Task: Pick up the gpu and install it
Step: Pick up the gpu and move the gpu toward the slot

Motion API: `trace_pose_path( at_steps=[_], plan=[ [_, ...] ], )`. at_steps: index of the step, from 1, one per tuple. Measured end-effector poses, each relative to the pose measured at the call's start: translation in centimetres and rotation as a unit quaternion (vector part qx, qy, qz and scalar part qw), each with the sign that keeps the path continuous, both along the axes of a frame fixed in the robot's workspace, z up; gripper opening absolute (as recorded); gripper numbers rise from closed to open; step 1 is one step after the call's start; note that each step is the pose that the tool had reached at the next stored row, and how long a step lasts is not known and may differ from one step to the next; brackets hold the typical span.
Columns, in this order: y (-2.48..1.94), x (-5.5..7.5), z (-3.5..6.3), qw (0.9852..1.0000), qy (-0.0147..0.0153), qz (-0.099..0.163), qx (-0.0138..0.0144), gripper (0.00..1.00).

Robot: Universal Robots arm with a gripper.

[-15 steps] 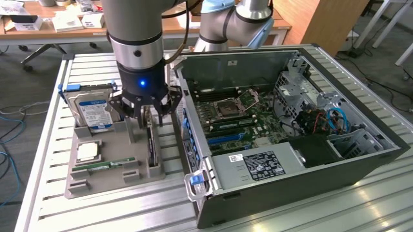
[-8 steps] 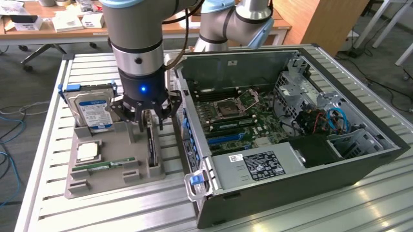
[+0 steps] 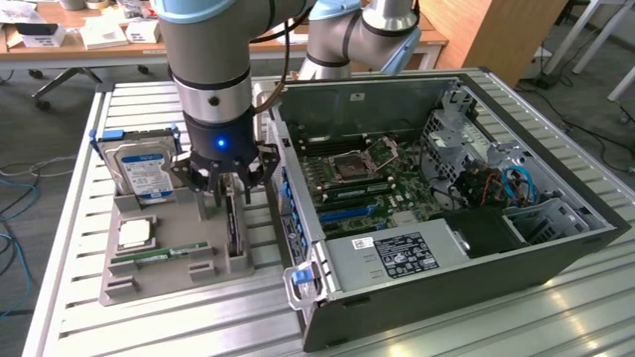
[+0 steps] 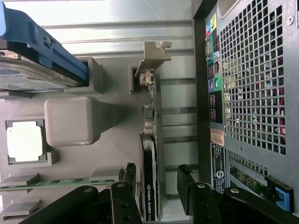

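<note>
The gpu (image 3: 234, 232) stands on its long edge in a slot of the grey holder tray (image 3: 163, 281), just beside the open computer case (image 3: 555, 245). In the wrist view the gpu (image 4: 150, 135) is a thin black card with a metal bracket at its far end. My gripper (image 3: 226, 202) hangs straight down over it, open. In the wrist view the gripper (image 4: 157, 181) straddles the card's near end, with one of the fingers (image 4: 128, 176) on each side and a gap between each finger and the card.
The tray also holds a hard drive (image 3: 142, 169) with a blue bracket, a CPU (image 3: 136, 233) and a green RAM stick (image 3: 163, 253). The motherboard (image 3: 358, 178) lies exposed inside the case. The case's rear panel (image 4: 252, 93) rises close beside the gpu.
</note>
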State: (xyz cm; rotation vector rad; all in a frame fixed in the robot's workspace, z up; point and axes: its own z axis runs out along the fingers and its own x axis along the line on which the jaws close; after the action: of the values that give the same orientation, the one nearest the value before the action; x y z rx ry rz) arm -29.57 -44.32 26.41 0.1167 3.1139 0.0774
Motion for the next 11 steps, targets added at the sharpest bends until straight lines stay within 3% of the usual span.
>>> trace_pose_path(
  at_steps=[7, 11],
  plan=[
    [0.01, -0.33, -0.11, 1.0, -0.0001, 0.0, 0.0001, 0.49],
    [0.0, -0.37, -0.69, 1.0, -0.0001, 0.0, 0.0001, 0.49]
  ],
)
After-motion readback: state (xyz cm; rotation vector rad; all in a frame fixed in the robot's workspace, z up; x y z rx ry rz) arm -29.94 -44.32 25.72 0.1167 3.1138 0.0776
